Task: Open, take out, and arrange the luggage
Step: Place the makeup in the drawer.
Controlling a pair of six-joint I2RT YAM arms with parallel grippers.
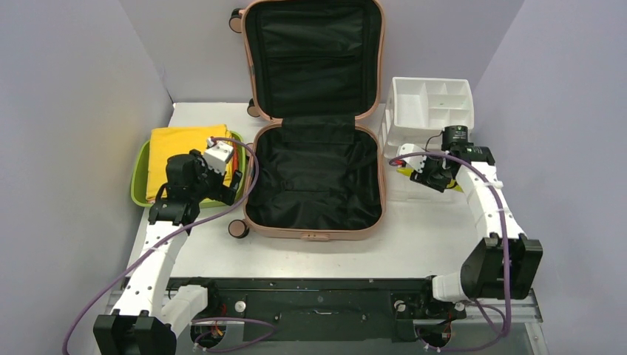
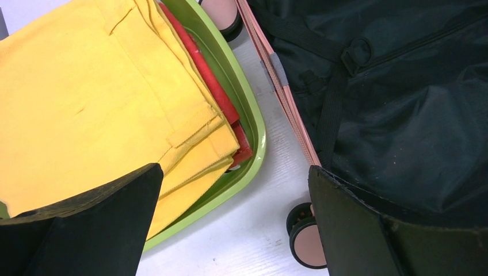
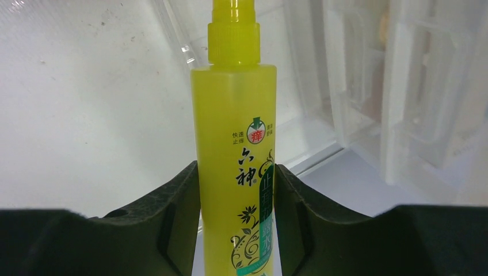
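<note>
The salmon-pink luggage [image 1: 314, 225] lies open in the middle of the table, its lid [image 1: 314, 55] standing against the back wall and its black lining [image 2: 414, 115] bare. My left gripper [image 1: 225, 183] hangs open and holds nothing. It is above the gap between the lime-green tub and the luggage's left rim [image 2: 288, 103], near a caster wheel [image 2: 305, 244]. My right gripper [image 1: 423, 168] is shut on a yellow spray bottle [image 3: 236, 109], just right of the luggage and above a clear plastic tray [image 3: 403, 86].
The green tub [image 1: 139, 181] at the left holds folded yellow cloth [image 2: 86, 92] over something red [image 2: 221, 98]. A white drawer organizer [image 1: 432, 103] stands at the back right. Grey walls close in the left, back and right sides.
</note>
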